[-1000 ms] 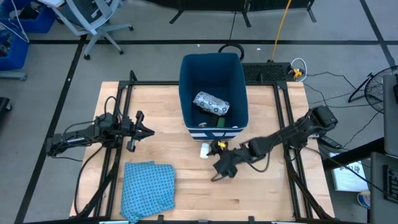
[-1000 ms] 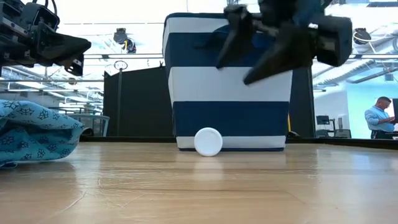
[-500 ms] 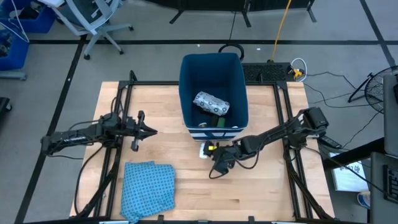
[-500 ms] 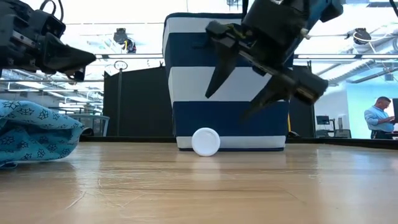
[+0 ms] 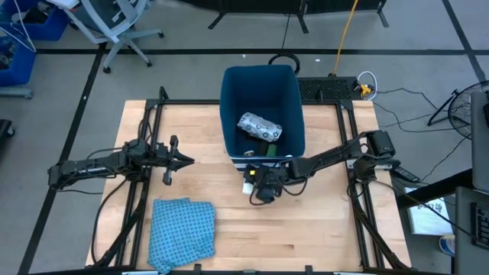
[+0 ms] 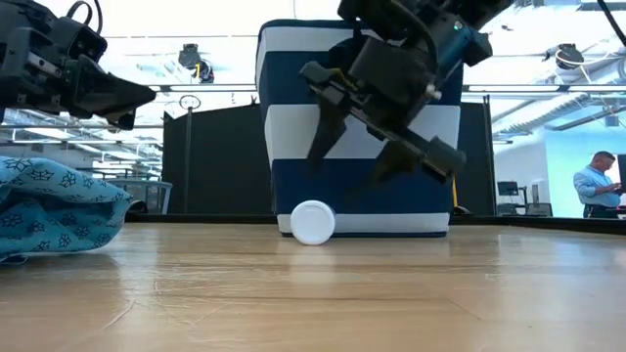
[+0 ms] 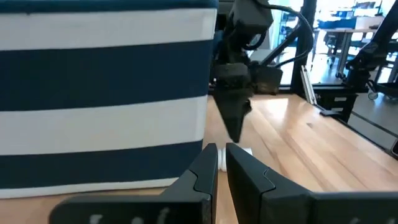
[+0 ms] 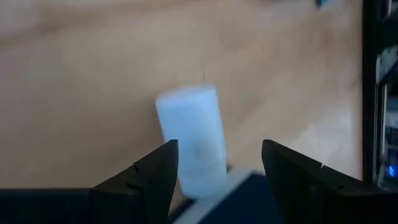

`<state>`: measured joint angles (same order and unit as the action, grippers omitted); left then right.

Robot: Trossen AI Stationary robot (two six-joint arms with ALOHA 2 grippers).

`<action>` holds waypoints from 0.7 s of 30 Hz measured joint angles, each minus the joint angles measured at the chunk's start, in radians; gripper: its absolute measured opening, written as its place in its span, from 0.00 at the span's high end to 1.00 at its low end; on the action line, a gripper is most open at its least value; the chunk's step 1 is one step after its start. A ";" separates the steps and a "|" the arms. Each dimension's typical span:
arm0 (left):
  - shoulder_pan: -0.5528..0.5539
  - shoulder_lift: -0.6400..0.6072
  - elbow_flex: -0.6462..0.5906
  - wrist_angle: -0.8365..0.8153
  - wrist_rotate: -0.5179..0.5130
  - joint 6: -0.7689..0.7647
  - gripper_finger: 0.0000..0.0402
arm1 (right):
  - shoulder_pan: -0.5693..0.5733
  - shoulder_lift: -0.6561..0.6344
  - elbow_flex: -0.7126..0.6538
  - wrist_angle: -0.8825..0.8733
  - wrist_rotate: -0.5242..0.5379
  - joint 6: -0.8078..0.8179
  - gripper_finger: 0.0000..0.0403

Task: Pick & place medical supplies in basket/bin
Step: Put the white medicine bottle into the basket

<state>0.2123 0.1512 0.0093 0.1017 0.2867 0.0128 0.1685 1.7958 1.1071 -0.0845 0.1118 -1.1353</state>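
A small white cylinder (image 5: pixel 248 186) lies on its side on the table, against the foot of the tall dark blue, white-striped bin (image 5: pixel 290 114). Its round end (image 6: pixel 313 222) faces the low view. My right gripper (image 6: pixel 345 168) hangs open just above it, tipped downward. In the right wrist view the cylinder (image 8: pixel 189 140) shows between the two fingers, untouched. A white printed pouch (image 5: pixel 260 126) lies inside the bin. My left gripper (image 5: pixel 182 160) is shut and hovers over the table left of the bin.
A crumpled blue patterned cloth (image 5: pixel 181 229) lies near the table's near-left corner. Black frame rails (image 5: pixel 145 137) run along both table sides. Bare wood (image 5: pixel 321 237) lies in front of the bin. A person (image 6: pixel 595 186) stands far off in the room.
My right gripper has moved toward the table's left and the bin, come lower and tipped its open fingers down over the white cylinder. The cylinder has shifted slightly toward the table's left.
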 joint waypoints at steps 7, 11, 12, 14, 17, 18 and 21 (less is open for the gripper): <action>0.000 0.000 0.000 -0.004 0.000 0.009 0.91 | -0.047 0.045 0.079 -0.062 -0.143 -0.002 0.45; 0.000 0.000 0.000 -0.002 0.001 0.009 0.91 | -0.057 0.116 0.147 -0.115 -0.170 -0.022 0.45; 0.000 0.000 0.000 -0.002 0.002 0.010 0.91 | -0.057 0.134 0.166 -0.137 -0.175 -0.026 0.45; 0.000 0.000 0.000 0.000 0.007 0.009 0.91 | -0.064 0.176 0.207 -0.166 -0.172 -0.033 0.45; 0.000 0.000 0.000 -0.001 0.010 0.010 0.91 | -0.068 0.224 0.246 -0.198 -0.194 -0.032 0.46; 0.000 0.000 0.000 -0.001 0.010 0.010 0.91 | -0.066 0.238 0.257 -0.205 -0.194 -0.029 0.46; 0.000 0.000 0.000 -0.002 0.019 0.010 0.91 | -0.065 0.262 0.280 -0.173 -0.196 0.038 0.46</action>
<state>0.2123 0.1509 0.0093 0.1001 0.3058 0.0223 0.1032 2.0577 1.3868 -0.2576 -0.0840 -1.0977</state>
